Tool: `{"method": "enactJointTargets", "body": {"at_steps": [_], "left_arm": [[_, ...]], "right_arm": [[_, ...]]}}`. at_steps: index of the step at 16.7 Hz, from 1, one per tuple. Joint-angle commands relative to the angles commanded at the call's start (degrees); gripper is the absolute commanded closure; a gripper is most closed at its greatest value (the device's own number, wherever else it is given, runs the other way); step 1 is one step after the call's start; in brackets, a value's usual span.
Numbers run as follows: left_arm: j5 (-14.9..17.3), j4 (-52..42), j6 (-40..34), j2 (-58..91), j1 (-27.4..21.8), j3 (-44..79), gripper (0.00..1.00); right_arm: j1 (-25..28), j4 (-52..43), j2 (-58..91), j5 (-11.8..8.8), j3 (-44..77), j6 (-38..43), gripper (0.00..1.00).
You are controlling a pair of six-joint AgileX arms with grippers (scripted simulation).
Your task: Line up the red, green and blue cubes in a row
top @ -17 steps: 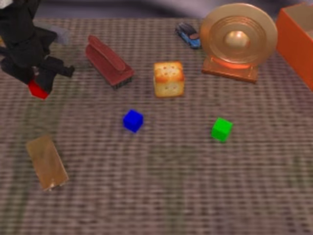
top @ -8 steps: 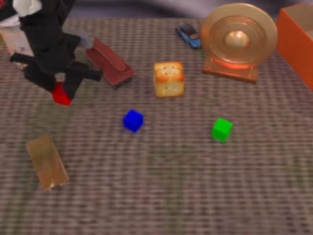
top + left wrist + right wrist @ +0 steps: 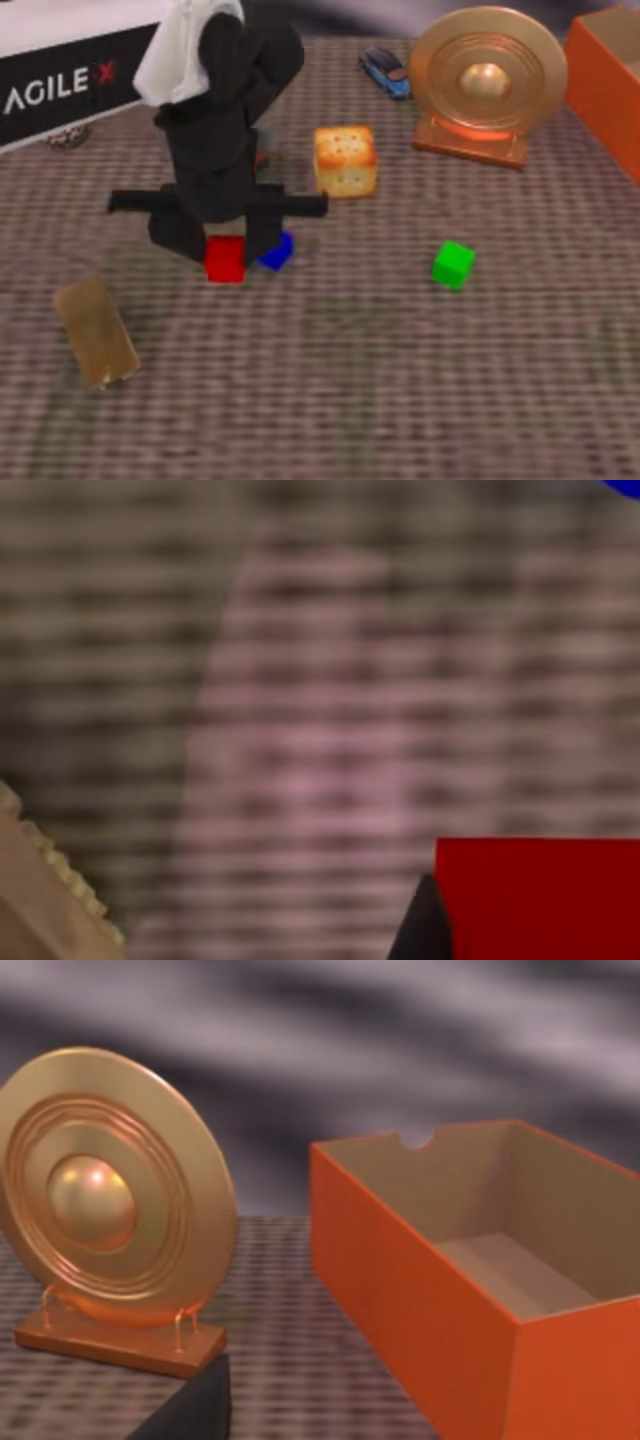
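Note:
My left gripper (image 3: pixel 225 250) is shut on the red cube (image 3: pixel 225 258), near the middle of the mat, just left of the blue cube (image 3: pixel 280 250). The arm covers part of the blue cube. I cannot tell whether the two cubes touch. In the left wrist view the red cube (image 3: pixel 540 900) fills the corner beside a dark fingertip (image 3: pixel 420 930), and a sliver of the blue cube (image 3: pixel 625 486) shows at the edge. The green cube (image 3: pixel 453 264) sits alone farther right. My right arm is outside the top view; only a dark part of its gripper (image 3: pixel 195 1410) shows.
A toast-like block (image 3: pixel 345 160) stands behind the blue cube. A brass gong on a stand (image 3: pixel 488 75), a small blue toy car (image 3: pixel 385 70) and an open orange box (image 3: pixel 605 80) are at the back right. A tan slab (image 3: pixel 95 330) lies front left.
My left arm has carried the red cube from the back left toward the middle, ending right beside the blue cube. The blue and green cubes have not moved.

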Motion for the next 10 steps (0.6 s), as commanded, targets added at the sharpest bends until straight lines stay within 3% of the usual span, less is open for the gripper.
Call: {"method": "enactJointTargets", "body": {"at_steps": [4, 10], "left_arm": [[-0.59, 1.11, -8.81, -3.87, -5.51, -4.06, 1.0], [-0.59, 1.35, -9.37, -4.0, -5.81, -4.45, 1.0]], "right_arm": [[0.0, 0.0, 0.0, 0.0, 0.0, 0.0, 0.0], [0.0, 0.0, 0.0, 0.0, 0.0, 0.0, 0.0]]}}
